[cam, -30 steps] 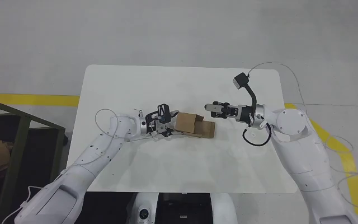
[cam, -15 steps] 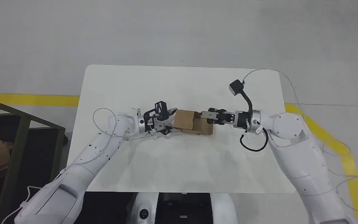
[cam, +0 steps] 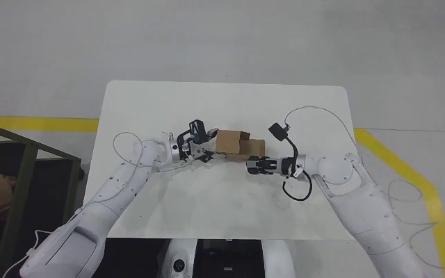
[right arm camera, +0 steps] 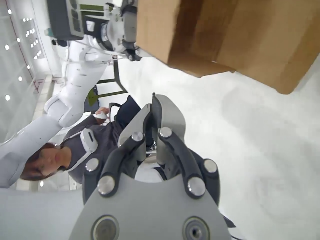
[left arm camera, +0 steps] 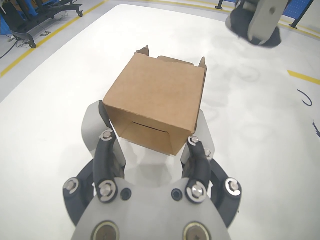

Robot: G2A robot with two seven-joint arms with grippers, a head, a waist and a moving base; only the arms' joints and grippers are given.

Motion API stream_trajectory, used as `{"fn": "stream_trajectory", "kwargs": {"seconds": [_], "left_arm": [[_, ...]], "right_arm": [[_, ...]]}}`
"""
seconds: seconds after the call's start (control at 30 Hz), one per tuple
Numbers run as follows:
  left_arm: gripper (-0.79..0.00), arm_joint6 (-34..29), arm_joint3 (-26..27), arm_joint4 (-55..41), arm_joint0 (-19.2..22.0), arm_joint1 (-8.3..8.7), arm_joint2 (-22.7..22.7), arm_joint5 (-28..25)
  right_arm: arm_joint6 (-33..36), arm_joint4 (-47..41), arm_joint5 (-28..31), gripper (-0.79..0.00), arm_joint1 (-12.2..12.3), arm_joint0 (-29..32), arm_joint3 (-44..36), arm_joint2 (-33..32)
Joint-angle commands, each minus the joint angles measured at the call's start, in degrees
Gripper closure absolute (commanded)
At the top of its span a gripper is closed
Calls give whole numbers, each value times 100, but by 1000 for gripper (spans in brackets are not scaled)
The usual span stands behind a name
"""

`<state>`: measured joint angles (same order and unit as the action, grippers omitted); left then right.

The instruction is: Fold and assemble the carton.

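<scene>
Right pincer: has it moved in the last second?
Yes. The right pincer has slid toward the near, robot-side edge of the white table, away from the brown cardboard carton.

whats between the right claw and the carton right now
Only a bare stretch of the white table lies between the right claw and the carton. The right wrist view shows this, with the claw shut and apart from the carton.
</scene>
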<state>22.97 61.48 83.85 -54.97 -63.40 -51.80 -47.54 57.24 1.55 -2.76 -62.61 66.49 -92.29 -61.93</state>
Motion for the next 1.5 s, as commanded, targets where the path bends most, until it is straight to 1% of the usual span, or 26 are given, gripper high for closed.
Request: {"fn": "stream_trajectory", "kwargs": {"seconds": [0.0,0.17,0.33,0.47,0.63,0.83,1.1,1.47], "left_arm": [[-551,-13,0,-64,4,-3,-23,3],[-529,-34,8,-193,-7,-7,-67,-44],[-505,-10,46,-351,-28,-12,-92,-205],[-493,-23,119,-415,-58,-7,-121,-291],[-489,-76,230,-438,-89,-8,-115,-389],[-437,-102,323,-506,-95,-26,-92,-442],[-425,-81,366,-571,-74,-54,-72,-475],[-394,-39,339,-596,-42,-94,-24,-513]], "right_arm": [[-51,35,-64,0,-8,-17,3,48],[-110,281,-294,0,-12,-120,123,134],[-450,382,-365,0,-27,-167,323,134],[-679,326,-303,0,-40,-172,373,104],[-738,202,-196,0,-65,-236,412,129],[-818,44,-77,0,-124,-375,523,268],[-905,-256,180,0,-195,-527,740,361],[-944,-458,355,0,-231,-544,859,374]]}}
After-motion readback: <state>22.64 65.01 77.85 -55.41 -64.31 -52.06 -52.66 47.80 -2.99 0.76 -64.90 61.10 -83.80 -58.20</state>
